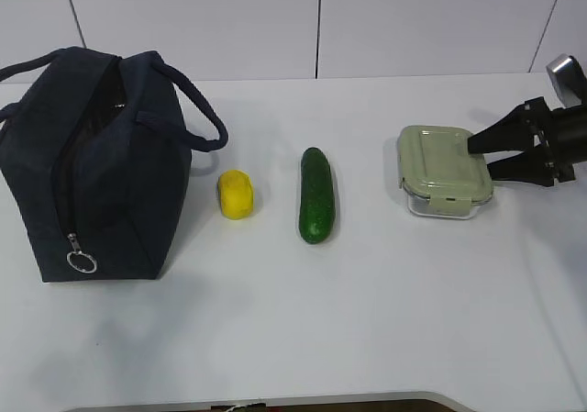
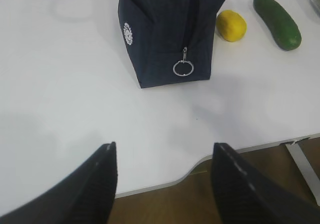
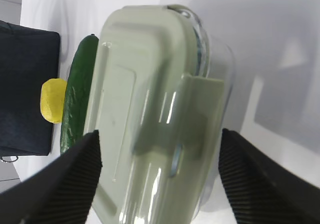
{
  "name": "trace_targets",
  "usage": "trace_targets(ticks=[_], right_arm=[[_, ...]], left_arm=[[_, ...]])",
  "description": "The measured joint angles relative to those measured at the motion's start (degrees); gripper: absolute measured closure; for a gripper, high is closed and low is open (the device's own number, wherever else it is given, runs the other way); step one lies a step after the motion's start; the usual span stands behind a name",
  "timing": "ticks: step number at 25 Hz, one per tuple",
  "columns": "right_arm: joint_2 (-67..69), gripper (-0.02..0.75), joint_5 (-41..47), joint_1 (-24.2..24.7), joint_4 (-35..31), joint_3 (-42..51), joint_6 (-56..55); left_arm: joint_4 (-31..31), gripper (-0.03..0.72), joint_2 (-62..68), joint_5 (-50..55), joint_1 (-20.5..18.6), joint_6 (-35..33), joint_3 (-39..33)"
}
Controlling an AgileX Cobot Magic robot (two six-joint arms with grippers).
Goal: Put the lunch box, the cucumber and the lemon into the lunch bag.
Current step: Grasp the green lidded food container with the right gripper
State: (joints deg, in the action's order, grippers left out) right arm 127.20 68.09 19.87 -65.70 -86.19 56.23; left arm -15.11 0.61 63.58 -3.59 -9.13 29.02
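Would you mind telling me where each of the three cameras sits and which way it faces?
Exterior view: in front of the table, looking down at a slant on the lunch bag, lemon, cucumber and lunch box; the right gripper enters from the right.
Left wrist view: on the left arm, above the table's near edge, facing the bag's zipper end; the open left gripper shows.
Right wrist view: on the right arm, close above the lunch box lid, between open fingers.
All three views share the bag, lemon and cucumber.

Navy lunch bag (image 1: 96, 169), lemon (image 1: 236, 194), cucumber (image 1: 316, 194), green-lidded lunch box (image 1: 442, 171) lie in a row.
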Motion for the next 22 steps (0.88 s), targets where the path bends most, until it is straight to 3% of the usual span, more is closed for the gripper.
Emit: trace_targets(ticks=[22], right_arm=[[1.9, 0.157, -0.2, 0.0, -3.6, -0.2, 0.0]], left_arm=[[0.0, 0.250, 0.0, 0.0, 0.0, 0.0, 0.0]])
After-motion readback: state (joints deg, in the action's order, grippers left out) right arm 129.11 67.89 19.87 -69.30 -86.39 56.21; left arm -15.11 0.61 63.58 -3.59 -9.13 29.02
